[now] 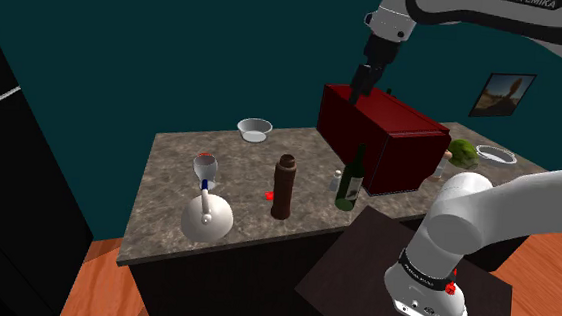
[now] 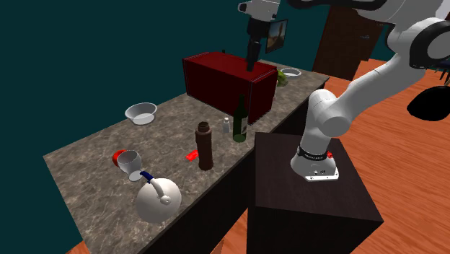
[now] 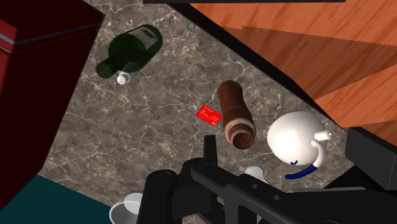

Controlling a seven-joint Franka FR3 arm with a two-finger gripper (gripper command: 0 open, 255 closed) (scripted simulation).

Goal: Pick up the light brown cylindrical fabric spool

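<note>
Marbled bench (image 1: 168, 170), teal wall (image 1: 176, 45). Approach stage: hand (image 1: 358, 91) high above green bottle, opening indiscernible. Next: swing over upright brown spool (image 1: 283, 187), descend.

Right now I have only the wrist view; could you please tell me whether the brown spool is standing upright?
Observer: Yes, in the shoulder view the brown spool stands upright on the stone counter.
Operator: Thank you. Where is the tool relative to it?
Observer: The tool hangs high above the green bottle, in front of the dark red box, higher than the spool and toward the shoulder view's right of it.
Operator: Is anything beyond that box?
Observer: A white bowl and a green object sit on the counter past it.
</note>
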